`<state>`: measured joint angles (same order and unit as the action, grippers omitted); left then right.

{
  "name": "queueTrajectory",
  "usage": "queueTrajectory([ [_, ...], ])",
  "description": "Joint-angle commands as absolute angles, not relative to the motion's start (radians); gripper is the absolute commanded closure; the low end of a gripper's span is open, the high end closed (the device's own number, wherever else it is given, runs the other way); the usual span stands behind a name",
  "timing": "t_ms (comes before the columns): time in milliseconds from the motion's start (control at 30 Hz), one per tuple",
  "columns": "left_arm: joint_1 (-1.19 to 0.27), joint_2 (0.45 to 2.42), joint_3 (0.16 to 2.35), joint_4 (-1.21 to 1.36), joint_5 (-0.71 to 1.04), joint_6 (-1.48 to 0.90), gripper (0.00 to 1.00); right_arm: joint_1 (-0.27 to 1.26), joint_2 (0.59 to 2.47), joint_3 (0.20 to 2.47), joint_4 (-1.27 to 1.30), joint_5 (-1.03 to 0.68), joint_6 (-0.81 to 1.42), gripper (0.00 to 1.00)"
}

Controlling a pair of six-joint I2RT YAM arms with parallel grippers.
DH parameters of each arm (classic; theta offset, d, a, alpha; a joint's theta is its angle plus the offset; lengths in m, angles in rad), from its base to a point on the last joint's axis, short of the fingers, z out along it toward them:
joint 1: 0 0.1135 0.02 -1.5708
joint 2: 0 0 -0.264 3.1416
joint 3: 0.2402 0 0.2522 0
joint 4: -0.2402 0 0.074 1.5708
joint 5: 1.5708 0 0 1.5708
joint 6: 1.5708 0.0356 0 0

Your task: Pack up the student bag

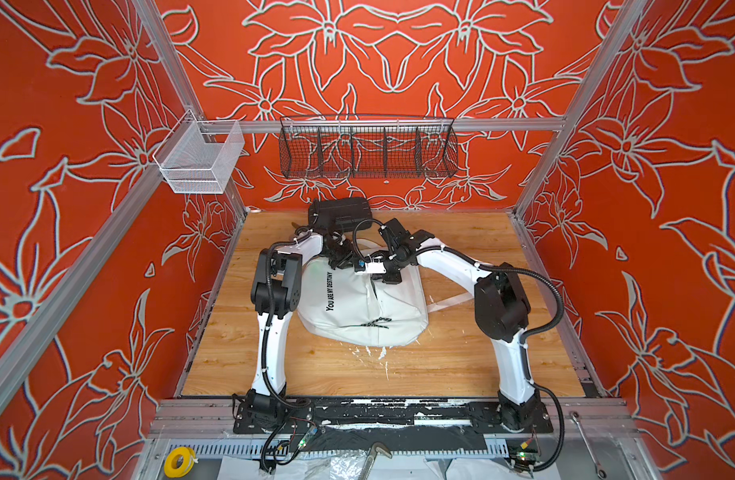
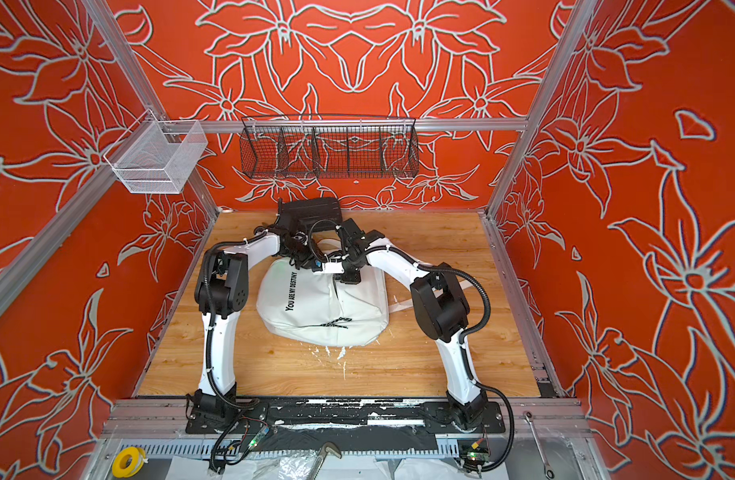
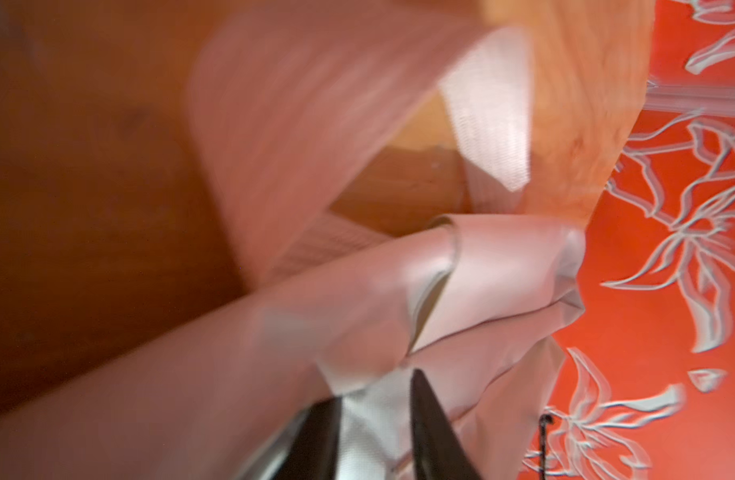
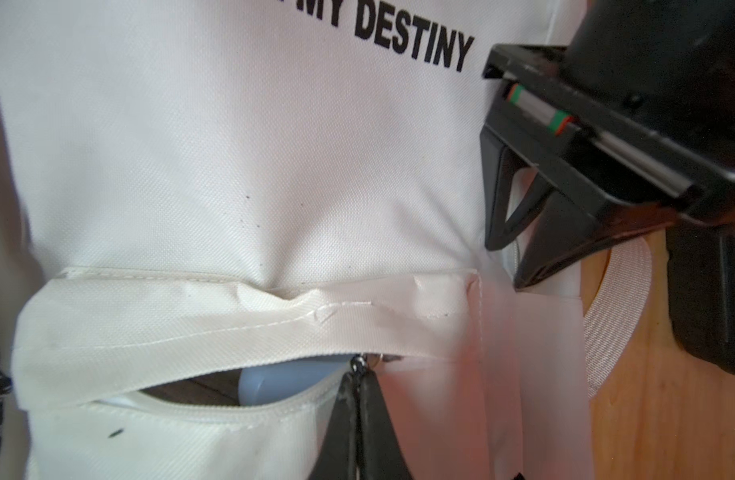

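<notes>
Red floral walls enclose a wooden tabletop (image 1: 461, 365), and at its far edge sits a black case (image 1: 340, 212), which serves here as the marker for everything else. In both top views the student bag (image 1: 357, 303) lies flat on the wood just on the near side of that case, printed face up, with a side edge toward the case. Both arms reach to the edge nearest the case. In the right wrist view the right gripper (image 4: 359, 386) has its jaws pressed together on the zip pull (image 4: 359, 363) of the front pocket (image 4: 191, 440). The pocket mouth gapes on the side away from the case, and a pale, rounded item (image 4: 282, 382) lies inside. The left gripper (image 3: 376, 390) works closer to the case, its fingers apart with white fabric between them, but the blur hides whether it truly holds the cloth. By this showing the packing seems well along: at least one item is stowed and the pocket zip is only partly run. That zip is left to close, and the main compartment cannot be judged
</notes>
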<state>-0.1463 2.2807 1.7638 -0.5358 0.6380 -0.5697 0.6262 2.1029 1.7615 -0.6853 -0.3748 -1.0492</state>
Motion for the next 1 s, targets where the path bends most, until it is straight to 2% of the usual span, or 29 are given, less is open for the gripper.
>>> queueTrajectory([
  [0, -0.166, 2.243, 1.826, -0.641, 0.509, -0.463, 0.53, 0.64, 2.05, 1.715, -0.64, -0.434, -1.052, 1.0],
  [267, -0.196, 2.309, 2.024, -0.775, 0.449, -0.155, 0.37, 0.639, 1.987, 1.539, -0.329, -0.475, -1.079, 1.0],
  [500, -0.212, 2.452, 2.296, -0.969, 0.445, 0.098, 0.31, 0.639, 2.006, 1.577, -0.379, -0.474, -1.099, 1.0],
  [633, -0.238, 2.505, 2.35, -0.995, 0.427, 0.223, 0.28, 0.639, 2.005, 1.577, -0.382, -0.466, -1.102, 1.0],
  [833, -0.248, 2.551, 2.378, -0.967, 0.336, 0.281, 0.24, 0.64, 2.007, 1.609, -0.451, -0.471, -1.122, 1.0],
  [967, -0.26, 2.566, 2.393, -0.941, 0.293, 0.307, 0.16, 0.64, 1.995, 1.614, -0.484, -0.485, -1.121, 1.0],
])
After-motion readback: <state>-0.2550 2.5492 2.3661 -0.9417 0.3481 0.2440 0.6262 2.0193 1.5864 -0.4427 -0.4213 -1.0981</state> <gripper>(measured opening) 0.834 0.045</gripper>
